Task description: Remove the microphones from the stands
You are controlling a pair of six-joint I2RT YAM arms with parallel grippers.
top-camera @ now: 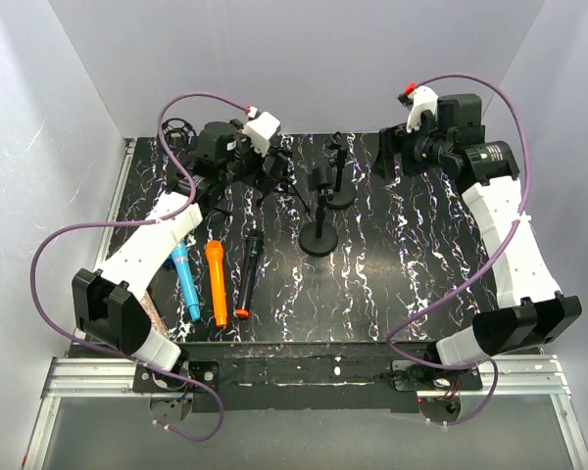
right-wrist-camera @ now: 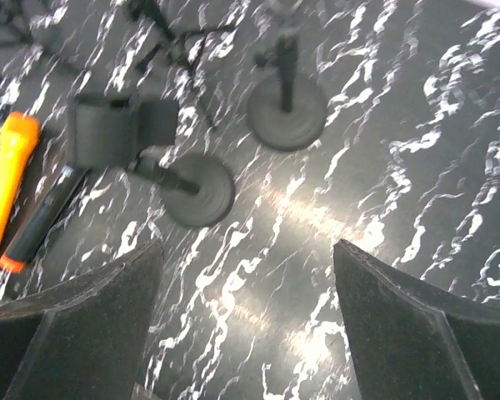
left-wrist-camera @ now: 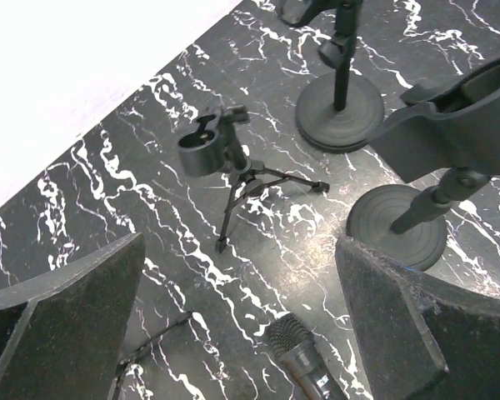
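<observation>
Three microphones lie side by side at the front left: blue [top-camera: 184, 282], orange [top-camera: 217, 284] and black with an orange end [top-camera: 249, 274]. Two round-base stands [top-camera: 318, 240] [top-camera: 339, 196] and a small tripod stand [top-camera: 279, 181] are at mid table, and their clips hold nothing. My left gripper [top-camera: 250, 166] is open and empty above the tripod stand [left-wrist-camera: 233, 179]; the black microphone's head [left-wrist-camera: 296, 346] lies below its jaws. My right gripper [top-camera: 392, 152] is open and empty at the back right, with bare table between its jaws [right-wrist-camera: 248, 250].
A black shock mount [top-camera: 179, 129] sits at the back left corner. White walls close the table on three sides. The right wrist view shows a stand base [right-wrist-camera: 198, 190], its clip [right-wrist-camera: 121, 133] and the orange microphone [right-wrist-camera: 8, 179] at the left.
</observation>
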